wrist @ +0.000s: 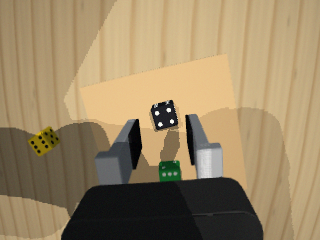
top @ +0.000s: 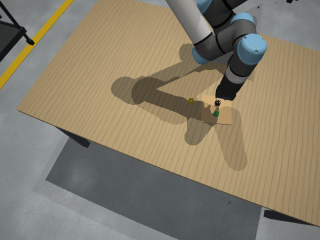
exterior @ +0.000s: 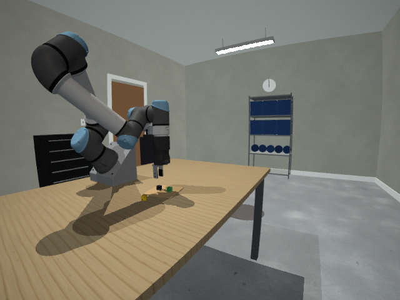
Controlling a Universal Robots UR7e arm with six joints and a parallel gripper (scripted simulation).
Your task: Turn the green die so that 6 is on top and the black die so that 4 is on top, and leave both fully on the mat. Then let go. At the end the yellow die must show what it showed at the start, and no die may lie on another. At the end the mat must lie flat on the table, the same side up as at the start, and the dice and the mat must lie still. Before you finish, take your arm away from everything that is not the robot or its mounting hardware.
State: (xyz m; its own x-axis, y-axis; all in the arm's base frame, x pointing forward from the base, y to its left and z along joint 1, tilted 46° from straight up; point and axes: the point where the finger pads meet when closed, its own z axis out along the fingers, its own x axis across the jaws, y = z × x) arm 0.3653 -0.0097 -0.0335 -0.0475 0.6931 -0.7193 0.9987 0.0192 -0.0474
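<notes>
Pincer (exterior: 158, 172) (wrist: 163, 131) partly open, holding nothing.

wood-grained tabletop (top: 116, 124) (exterior: 80, 258) (wrist: 280, 60); smooth mat (top: 224, 116) (exterior: 151, 192) (wrist: 200, 85)

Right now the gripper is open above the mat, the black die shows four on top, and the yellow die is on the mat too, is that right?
Not quite: the yellow die lies on the table, beside the mat; the top view shows it. The rest stands.
</notes>
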